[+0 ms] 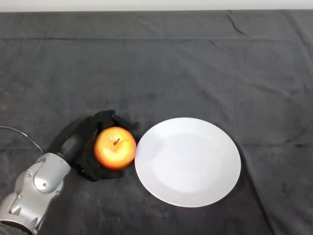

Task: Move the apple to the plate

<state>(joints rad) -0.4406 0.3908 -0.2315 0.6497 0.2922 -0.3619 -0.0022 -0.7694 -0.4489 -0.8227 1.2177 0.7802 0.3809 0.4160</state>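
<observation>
A red and yellow apple sits stem up just left of a round white plate, almost touching its rim. My black left hand wraps the apple from the left, with fingers curled over its far side and under its near side. The silver-grey forearm comes in from the lower left corner. The plate holds nothing.
A dark wrinkled cloth covers the whole table. Its far edge runs along the top of the view.
</observation>
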